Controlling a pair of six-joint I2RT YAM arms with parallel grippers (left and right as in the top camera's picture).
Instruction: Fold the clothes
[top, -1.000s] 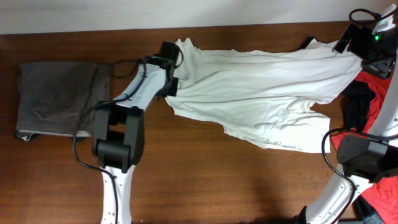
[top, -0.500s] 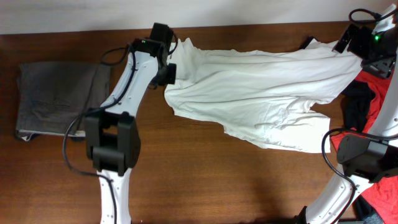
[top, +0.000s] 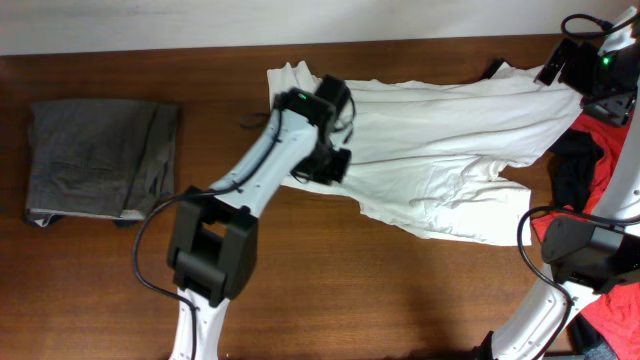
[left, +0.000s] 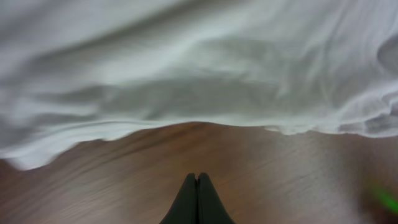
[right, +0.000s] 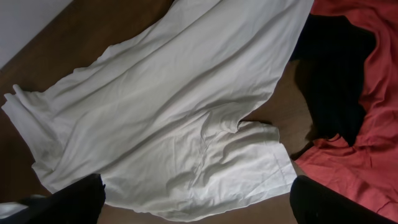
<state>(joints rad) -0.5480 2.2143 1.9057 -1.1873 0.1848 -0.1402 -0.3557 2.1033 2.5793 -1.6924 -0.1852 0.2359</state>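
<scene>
A white shirt (top: 440, 140) lies spread and wrinkled across the back of the table. It also shows in the left wrist view (left: 199, 62) and the right wrist view (right: 186, 106). My left gripper (top: 328, 172) is over the shirt's lower left edge. In the left wrist view its fingers (left: 197, 182) are shut on nothing, above bare wood just short of the hem. My right gripper (top: 553, 68) is raised over the shirt's far right end. Its fingers (right: 199, 202) are wide open and empty.
A folded grey garment (top: 100, 155) lies at the far left. A black cloth (top: 578, 165) and a red cloth (top: 600, 135) are piled at the right edge, also seen in the right wrist view as black (right: 336, 56) and red (right: 367, 155). Bare wood (top: 380, 290) fills the front.
My left arm has swung right and toward the front, from the shirt's upper left corner to its lower left edge. The right arm and the shirt have not moved.
</scene>
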